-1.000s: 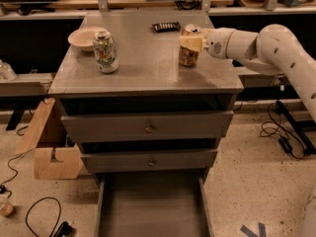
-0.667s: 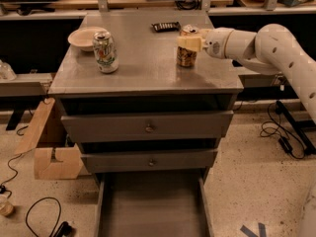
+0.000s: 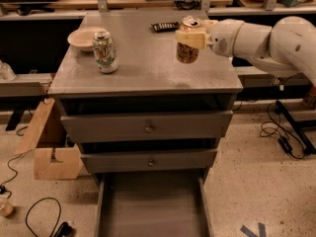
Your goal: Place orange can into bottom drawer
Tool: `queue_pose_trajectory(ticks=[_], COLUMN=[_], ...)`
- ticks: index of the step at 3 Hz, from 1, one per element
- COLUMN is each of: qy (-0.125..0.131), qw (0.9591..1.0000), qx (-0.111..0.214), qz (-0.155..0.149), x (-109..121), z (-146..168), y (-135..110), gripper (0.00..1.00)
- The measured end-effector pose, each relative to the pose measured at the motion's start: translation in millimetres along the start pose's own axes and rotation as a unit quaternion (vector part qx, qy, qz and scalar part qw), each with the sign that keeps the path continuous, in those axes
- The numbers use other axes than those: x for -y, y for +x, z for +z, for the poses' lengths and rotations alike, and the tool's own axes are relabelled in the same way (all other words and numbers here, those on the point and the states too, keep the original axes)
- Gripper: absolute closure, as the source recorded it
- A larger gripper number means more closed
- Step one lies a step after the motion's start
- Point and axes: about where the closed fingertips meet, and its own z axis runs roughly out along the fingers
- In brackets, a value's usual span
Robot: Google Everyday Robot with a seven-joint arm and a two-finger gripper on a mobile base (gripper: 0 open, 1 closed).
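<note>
Camera view: gripper (image 3: 189, 37) in from the right, clenched around the orange can (image 3: 187, 54), upright, held just above the right side of the cabinet top (image 3: 148, 70). Bottom drawer (image 3: 150, 206) pulled open below, grey floor showing. White-green can (image 3: 105, 52) upright at the left, just beside a shallow bowl (image 3: 83, 37) and well apart from the orange can.

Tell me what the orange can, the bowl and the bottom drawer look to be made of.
Orange can, held in the gripper above the cabinet top: thin metal, likely aluminium, silvery lid, printed mottled label. Bowl: pale, smooth, perhaps ceramic or plastic. Bottom drawer: likely grey sheet metal, matte, thin walls.
</note>
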Motion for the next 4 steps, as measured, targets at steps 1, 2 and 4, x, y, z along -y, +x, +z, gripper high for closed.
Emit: queue_pose_trajectory(ticks=[1, 2, 4], qy=[-0.01, -0.019, -0.033], qw=[0.9999, 0.9993, 0.9991], qx=[-0.002, -0.022, -0.026], qz=[-0.014, -0.022, 0.002], x=[-67.1, -117.7, -175.6], z=[-34.8, -60.1, -80.9], y=[5.0, 29.7, 93.0], gripper=[1.0, 1.0, 1.0])
